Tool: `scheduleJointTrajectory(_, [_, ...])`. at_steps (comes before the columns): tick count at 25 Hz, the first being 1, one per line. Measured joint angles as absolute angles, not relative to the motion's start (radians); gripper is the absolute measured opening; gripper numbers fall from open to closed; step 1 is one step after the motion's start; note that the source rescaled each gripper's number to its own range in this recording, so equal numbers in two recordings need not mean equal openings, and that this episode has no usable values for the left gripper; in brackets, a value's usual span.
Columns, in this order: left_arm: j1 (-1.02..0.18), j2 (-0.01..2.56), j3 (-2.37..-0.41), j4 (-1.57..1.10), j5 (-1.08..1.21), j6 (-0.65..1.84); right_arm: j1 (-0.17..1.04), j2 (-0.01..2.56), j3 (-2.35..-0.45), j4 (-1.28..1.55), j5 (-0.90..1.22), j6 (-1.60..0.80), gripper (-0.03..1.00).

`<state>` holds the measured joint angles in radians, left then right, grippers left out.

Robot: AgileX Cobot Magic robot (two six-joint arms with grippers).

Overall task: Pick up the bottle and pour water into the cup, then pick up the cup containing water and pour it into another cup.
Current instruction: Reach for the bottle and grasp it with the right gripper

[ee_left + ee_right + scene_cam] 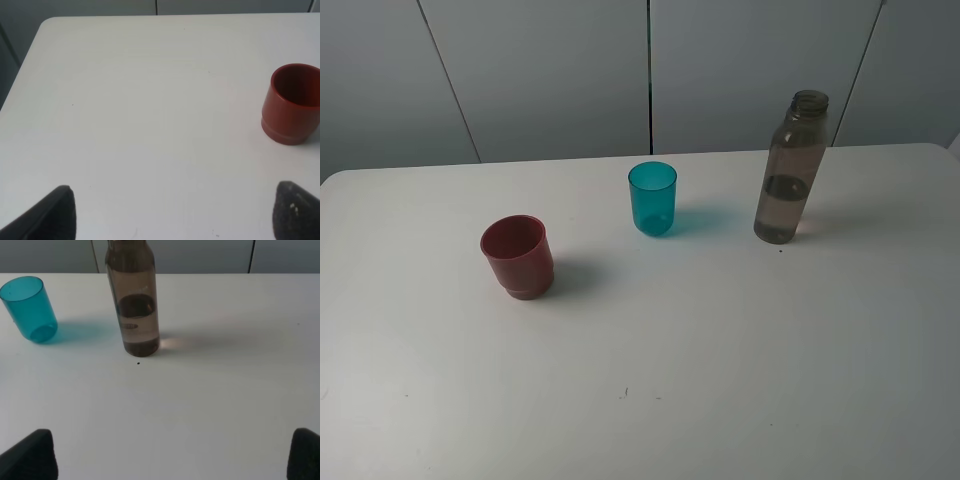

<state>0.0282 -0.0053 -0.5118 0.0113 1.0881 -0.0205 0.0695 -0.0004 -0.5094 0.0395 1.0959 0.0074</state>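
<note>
Standing bottle (134, 305) well ahead of spread right jaws.

Bottle (790, 170) upright, part-filled – teal cup (652, 198), red cup (518, 256) upright.

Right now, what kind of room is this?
Probably a robot test bench, not a kitchen: a white table against plain grey wall panels, holding a capless bottle, teal tumbler and dark-red cup.

Bottle (788, 175), teal cup (652, 198) and red cup (518, 258) stand well apart; wide gaps between.
</note>
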Motion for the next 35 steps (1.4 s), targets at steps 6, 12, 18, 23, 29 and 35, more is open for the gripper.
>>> scheduleJointTrajectory(6, [0.028,-0.005,-0.512,0.011,1.088,-0.021,0.069,0.000,-0.509,0.040,1.096,0.007,1.00])
scheduleJointTrajectory(12, [0.028,-0.005,-0.512,0.011,1.088,-0.021,0.069,0.000,-0.509,0.040,1.096,0.007,1.00])
scheduleJointTrajectory(18, [0.028,-0.005,-0.512,0.011,1.088,-0.021,0.069,0.000,-0.509,0.040,1.096,0.007,1.00])
scheduleJointTrajectory(23, [0.028,-0.005,-0.512,0.011,1.088,-0.021,0.069,0.000,-0.509,0.040,1.096,0.010,1.00])
scheduleJointTrajectory(29, [0.028,-0.005,-0.512,0.011,1.088,-0.019,0.069,0.000,-0.509,0.040,1.096,0.010,1.00])
scheduleJointTrajectory(35, [0.028,-0.005,-0.512,0.011,1.088,-0.020,0.069,0.000,-0.509,0.040,1.096,0.010,1.00])
